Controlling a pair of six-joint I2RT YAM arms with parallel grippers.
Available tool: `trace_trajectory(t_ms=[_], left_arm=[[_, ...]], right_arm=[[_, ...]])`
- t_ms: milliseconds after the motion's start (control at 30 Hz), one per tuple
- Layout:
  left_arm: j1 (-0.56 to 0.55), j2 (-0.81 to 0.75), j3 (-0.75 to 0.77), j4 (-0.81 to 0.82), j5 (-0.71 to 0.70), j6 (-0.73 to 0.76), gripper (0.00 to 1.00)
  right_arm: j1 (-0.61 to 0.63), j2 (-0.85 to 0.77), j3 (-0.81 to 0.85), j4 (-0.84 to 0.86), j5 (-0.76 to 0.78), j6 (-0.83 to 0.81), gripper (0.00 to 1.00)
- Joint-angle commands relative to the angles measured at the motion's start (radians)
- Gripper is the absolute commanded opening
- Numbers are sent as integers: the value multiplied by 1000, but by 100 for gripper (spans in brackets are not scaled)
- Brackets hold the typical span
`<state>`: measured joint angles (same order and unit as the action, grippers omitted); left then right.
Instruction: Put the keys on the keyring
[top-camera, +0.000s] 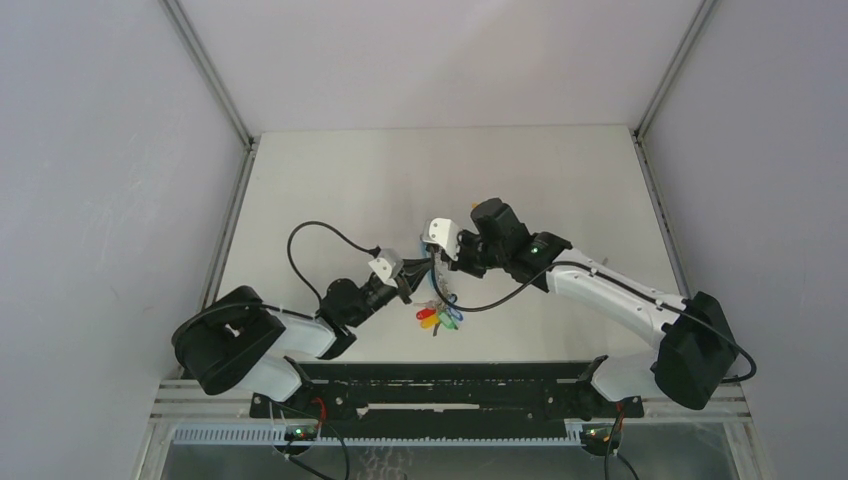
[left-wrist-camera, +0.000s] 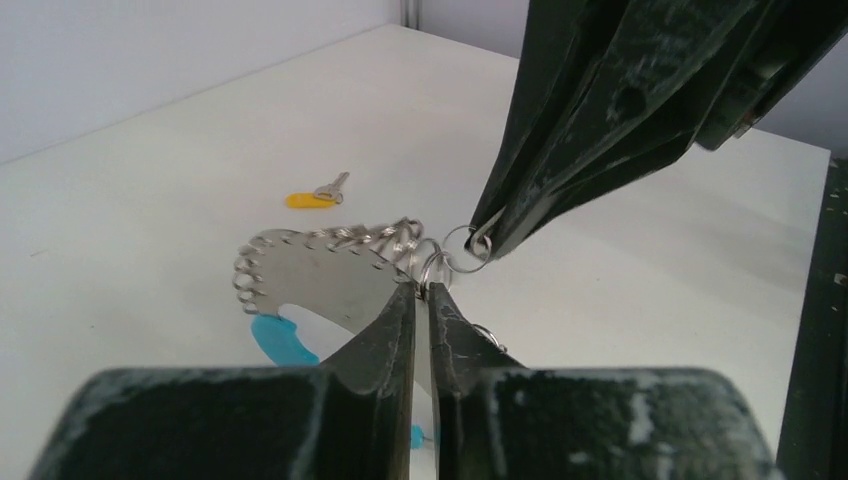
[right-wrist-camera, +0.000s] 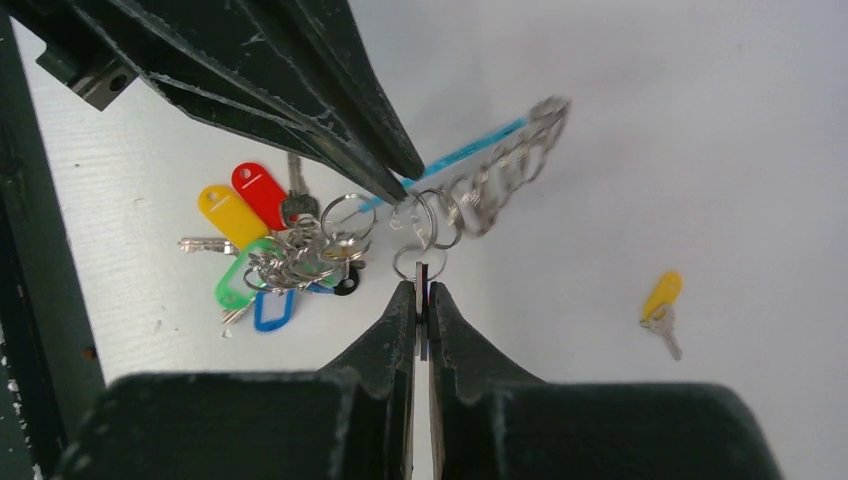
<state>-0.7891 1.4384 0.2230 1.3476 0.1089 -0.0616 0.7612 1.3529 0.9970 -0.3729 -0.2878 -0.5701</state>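
Right wrist view: the keyring (right-wrist-camera: 495, 170) is held lifted between both hands, its coloured tags (right-wrist-camera: 245, 215) bunched low by the table (right-wrist-camera: 700, 120). The right hand (right-wrist-camera: 421, 288) is closed on a key with a small split ring (right-wrist-camera: 420, 263). The left hand (left-wrist-camera: 424, 290) is narrowed to a slit, pinched on a neighbouring ring. One yellow-tagged key (right-wrist-camera: 660, 300) lies well apart. The bunch is judged light, floppy and slippery. The stiff ring is best gripped at its edge, the key by its tag.
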Motion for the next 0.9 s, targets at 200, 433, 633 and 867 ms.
trace_trajectory(t_ms=[200, 433, 633, 867], left_arm=[[11, -10, -18, 66, 66, 71, 33], [11, -15, 14, 33, 143, 69, 39], [11, -19, 50, -17, 153, 83, 40], [11, -21, 84, -49, 149, 88, 40]], right_arm=[[31, -48, 130, -29, 28, -78, 0], [39, -34, 132, -32, 24, -102, 0], [46, -30, 132, -33, 22, -109, 0], [60, -20, 132, -30, 19, -109, 0]])
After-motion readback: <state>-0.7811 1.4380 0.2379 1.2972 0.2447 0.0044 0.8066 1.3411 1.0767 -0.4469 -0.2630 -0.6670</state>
